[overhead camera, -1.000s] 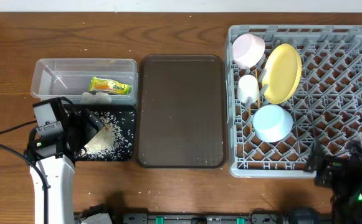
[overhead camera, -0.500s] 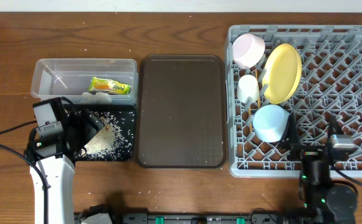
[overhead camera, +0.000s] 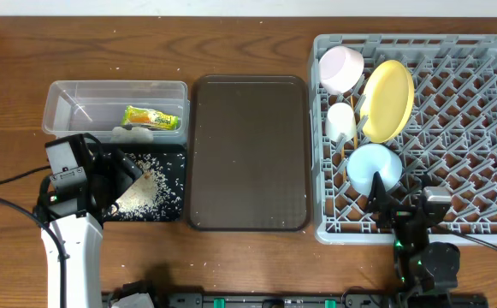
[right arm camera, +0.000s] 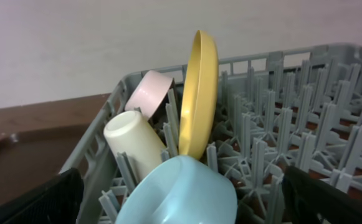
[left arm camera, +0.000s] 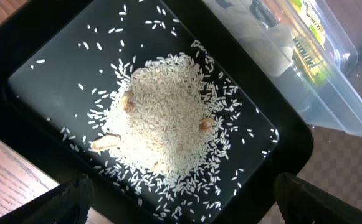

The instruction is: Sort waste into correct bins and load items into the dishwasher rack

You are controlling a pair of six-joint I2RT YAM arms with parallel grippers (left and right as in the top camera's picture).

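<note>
- Overhead view, far left: the left gripper is hanging over the shallow black rectangular tray, its jaws standing wide apart and holding nothing.
- In the left wrist view a heap of loose white uncooked rice grains is lying directly beneath and between the spread fingertips, apart from them. Stray grains are scattering outward across the tray floor, and a few tan bits are sitting in the heap.
- Just behind the black tray, touching its far edge, the clear plastic rectangular tub is holding a small green-yellow-orange snack wrapper, lying flat. A crumpled white tissue is sitting at the tub's near wall.
- In the middle, a large dark brown serving tray is lying between the bins and the rack.
- On the right, the large square grey plastic dishwasher rack is carrying four items in its left part: a white bowl with a pinkish outside tipping on its side at the back corner, a small white cup lying slanted below it, a yellow round plate standing on edge between pegs, and a light blue bowl resting mouth down nearest the front.
- The right gripper is sitting at the rack's near edge, just in front of the blue bowl, with jaws fully spread and empty.
</note>
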